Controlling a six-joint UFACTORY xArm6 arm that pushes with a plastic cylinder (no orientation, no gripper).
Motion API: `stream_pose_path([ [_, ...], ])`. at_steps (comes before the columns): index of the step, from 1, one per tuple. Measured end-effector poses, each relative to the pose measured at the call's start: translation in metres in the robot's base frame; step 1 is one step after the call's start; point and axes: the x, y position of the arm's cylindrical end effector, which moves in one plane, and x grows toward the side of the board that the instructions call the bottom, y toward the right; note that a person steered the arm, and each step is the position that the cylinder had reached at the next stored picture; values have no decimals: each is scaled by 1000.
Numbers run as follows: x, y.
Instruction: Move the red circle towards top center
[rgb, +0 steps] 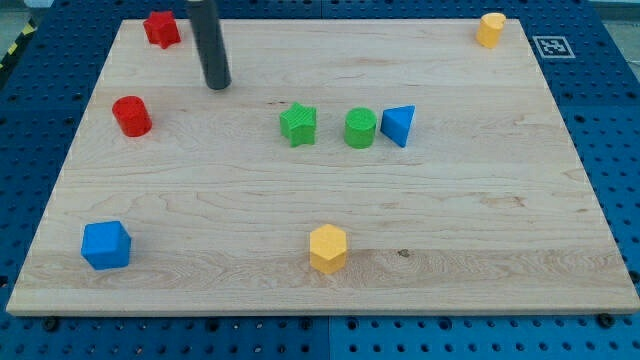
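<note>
The red circle (131, 116) sits near the left edge of the wooden worktop (320, 220), in its upper half, well apart from the top centre where it is meant to go. My tip (217, 84) stands up and to the view's right of it, near but not touching, with a second red block (161, 28), more star-like in outline, above it toward the top-left corner. There is no pincer on this arm, only the dark rod, so nothing is opened, closed or held. I judge the step in hand to be the approach: the tip is not yet behind the circle for a push. Since the goal lies to the right and upward, the next move probably calls for the tip to swing round to the circle's lower-left side, passing clear of it, and then to push up and rightward, steering below the other red block. Counting the blocks, there are eight: two red, namely the circle and the star-like one; two green, a star (298, 124) and a cylinder (361, 128); two blue, a triangle (399, 125) just beside the green cylinder and a cube (106, 245) at lower left; two yellow, a hexagon (328, 248) at bottom centre and another (490, 29) at top right.
</note>
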Motion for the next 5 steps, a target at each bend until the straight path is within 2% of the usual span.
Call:
stream_pose_path([
  [1,23,0],
  [3,103,0],
  [4,108,-5],
  [5,108,-44],
])
